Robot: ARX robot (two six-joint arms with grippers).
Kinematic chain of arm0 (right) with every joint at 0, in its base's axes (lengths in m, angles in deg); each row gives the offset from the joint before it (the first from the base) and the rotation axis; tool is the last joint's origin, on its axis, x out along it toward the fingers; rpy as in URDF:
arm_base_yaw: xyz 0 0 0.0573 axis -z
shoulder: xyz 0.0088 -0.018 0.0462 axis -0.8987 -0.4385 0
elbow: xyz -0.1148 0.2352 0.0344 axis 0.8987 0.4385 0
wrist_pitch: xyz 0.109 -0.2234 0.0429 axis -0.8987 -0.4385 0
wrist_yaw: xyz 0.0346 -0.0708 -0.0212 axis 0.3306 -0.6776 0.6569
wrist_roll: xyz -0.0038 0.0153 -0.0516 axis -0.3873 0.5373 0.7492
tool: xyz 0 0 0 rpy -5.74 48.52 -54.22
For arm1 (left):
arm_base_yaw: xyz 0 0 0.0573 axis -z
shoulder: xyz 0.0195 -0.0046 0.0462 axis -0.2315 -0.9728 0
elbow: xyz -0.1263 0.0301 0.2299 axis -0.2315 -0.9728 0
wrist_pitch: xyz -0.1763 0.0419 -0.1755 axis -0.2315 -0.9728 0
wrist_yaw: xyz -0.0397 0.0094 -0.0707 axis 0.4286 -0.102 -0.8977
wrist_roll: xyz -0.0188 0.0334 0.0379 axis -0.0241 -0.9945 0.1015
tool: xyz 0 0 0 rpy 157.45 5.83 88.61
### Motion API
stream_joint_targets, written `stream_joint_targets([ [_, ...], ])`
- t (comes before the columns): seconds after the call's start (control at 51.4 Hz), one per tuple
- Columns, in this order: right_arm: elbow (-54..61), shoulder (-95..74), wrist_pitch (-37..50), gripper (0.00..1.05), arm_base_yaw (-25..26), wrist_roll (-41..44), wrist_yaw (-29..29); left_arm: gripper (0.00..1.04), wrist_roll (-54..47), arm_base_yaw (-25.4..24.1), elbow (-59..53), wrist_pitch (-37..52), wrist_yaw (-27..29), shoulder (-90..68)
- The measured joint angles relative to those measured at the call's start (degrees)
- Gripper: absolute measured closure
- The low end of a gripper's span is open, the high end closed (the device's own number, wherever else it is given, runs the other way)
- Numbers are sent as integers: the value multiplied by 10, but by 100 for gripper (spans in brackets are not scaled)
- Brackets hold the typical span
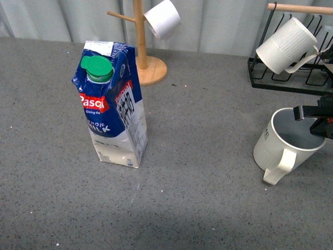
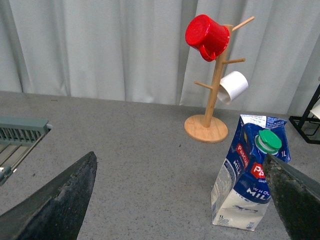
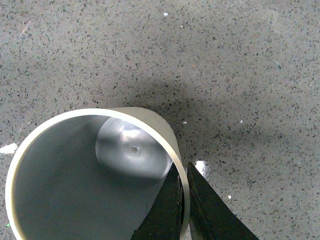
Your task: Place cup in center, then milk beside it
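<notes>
Scanning the tabletop [image 1: 208, 198], I see open room across its middle. The milk [image 1: 112, 109] stands upright left of centre, so I should steer clear of it. The cup [image 1: 276, 143] tilts near the right edge, its wall pinched by my right tool [image 3: 183, 172]; I'd level it before carrying. My left tool [image 2: 179, 157] gapes wide.

The speckled grey table [image 1: 208, 208] carries milk [image 1: 112, 104], mug tree [image 1: 150, 70] and wire rack [image 1: 283, 83].

Milk carton [image 1: 112, 104]: red band "Pascal", "WHOLE MILK", "1L" near base.
</notes>
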Motion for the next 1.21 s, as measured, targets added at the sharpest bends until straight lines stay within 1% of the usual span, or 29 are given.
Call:
stream_joint_targets([
  [0.136,-10,3,-20,103,-9,0,27,7,0,0,0,0,0,0],
  [0.214,-29,2,-38,103,-33,0,47,7,0,0,0,0,0,0],
  [0.389,-66,-21,-53,103,-76,-2,50,7,0,0,0,0,0,0],
  [0.467,-80,-36,-58,103,-96,-6,69,7,0,0,0,0,0,0],
  [0.545,-88,-46,-59,103,-108,-7,62,7,0,0,0,0,0,0],
  [1.032,-134,-86,-71,103,-120,-8,45,7,0,0,0,0,0,0],
  [1.09,-134,-86,-69,94,-122,-10,48,7,0,0,0,0,0,0],
  [1.11,-134,-86,-68,89,-123,-11,51,7,0,0,0,0,0,0],
  [1.188,-134,-86,-60,74,-125,-13,53,7,0,0,0,0,0,0],
  [1.207,-134,-86,-56,69,-126,-15,53,7,0,0,0,0,0,0],
])
